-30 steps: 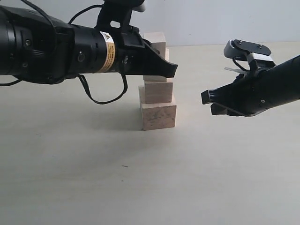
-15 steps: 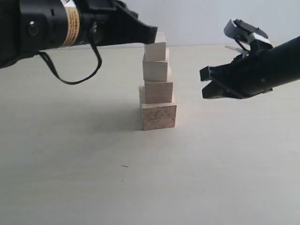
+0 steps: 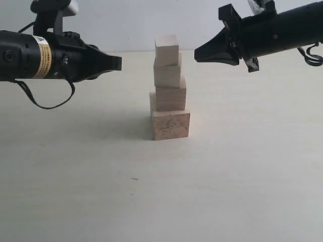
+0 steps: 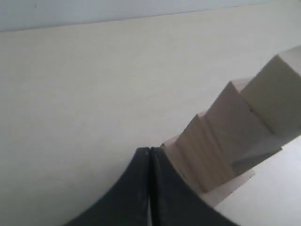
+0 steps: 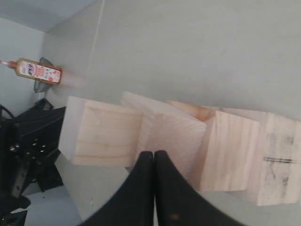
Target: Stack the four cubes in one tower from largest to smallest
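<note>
On the pale flat table the tower of four light wooden cubes stands in the middle, biggest at the bottom, while the black left gripper and black right gripper are pinched closed, one near each side.

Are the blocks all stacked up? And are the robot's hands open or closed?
tower: standing, all four stacked, biggest at the bottom, smallest on top, a bit crooked.
left gripper: fingers shut, empty, apart from the tower.
right gripper: fingers shut, empty, apart from the tower.
</note>
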Available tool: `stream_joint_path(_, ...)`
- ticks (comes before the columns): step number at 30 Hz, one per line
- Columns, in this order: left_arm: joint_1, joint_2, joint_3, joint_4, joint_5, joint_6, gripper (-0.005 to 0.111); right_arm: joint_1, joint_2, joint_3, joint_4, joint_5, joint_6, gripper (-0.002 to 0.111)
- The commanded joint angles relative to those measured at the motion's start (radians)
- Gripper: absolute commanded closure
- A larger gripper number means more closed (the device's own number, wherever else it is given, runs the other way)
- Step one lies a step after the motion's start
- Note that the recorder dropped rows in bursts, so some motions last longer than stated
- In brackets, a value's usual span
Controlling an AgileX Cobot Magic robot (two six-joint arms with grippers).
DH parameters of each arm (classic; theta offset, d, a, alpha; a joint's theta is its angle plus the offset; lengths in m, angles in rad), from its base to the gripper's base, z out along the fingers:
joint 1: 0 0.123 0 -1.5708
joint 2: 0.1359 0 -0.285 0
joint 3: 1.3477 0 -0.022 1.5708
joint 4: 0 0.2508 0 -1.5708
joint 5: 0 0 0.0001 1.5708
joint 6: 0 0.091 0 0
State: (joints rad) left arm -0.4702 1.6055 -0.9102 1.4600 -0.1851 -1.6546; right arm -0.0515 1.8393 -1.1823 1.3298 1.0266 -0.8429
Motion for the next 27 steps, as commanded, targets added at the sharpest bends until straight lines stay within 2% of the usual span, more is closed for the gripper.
stream_joint_path(1,0.07,0.073,0.003,-0.025,-0.185,0.069,0.107,-0.006,-0.012,-0.011,0.029,0.031,-0.01,0.108)
stream_joint_path(3,0.073,0.118,0.003,-0.115,-0.23,0.178,0.107,-0.006,-0.012,-0.011,0.013,0.037,-0.027,0.108)
stream_joint_path(6,0.073,0.138,0.003,-0.228,-0.361,0.299,0.107,-0.006,-0.012,-0.011,0.013,0.037,-0.027,0.108)
stream_joint_path(8,0.073,0.15,0.003,-0.36,-0.458,0.386,0.107,-0.006,-0.012,-0.011,0.016,0.031,-0.026,0.108)
stream_joint_path(10,0.073,0.152,0.003,-0.412,-0.479,0.421,0.107,-0.006,-0.012,-0.011,0.018,0.031,-0.011,0.108)
stream_joint_path(16,0.073,0.152,0.003,-0.4,-0.556,0.421,0.107,-0.006,-0.012,-0.011,0.013,0.01,0.001,0.108)
stream_joint_path(22,0.075,0.183,0.003,-0.391,-0.573,0.414,0.107,-0.006,-0.012,-0.011,-0.008,-0.046,0.001,0.108)
stream_joint_path(25,0.106,0.226,0.003,-0.387,-0.652,0.353,0.107,-0.006,-0.012,-0.011,-0.044,-0.075,0.011,0.108)
stream_joint_path(27,0.149,0.255,0.003,-0.387,-0.738,0.317,0.107,-0.006,-0.012,-0.011,-0.076,-0.066,0.027,0.108)
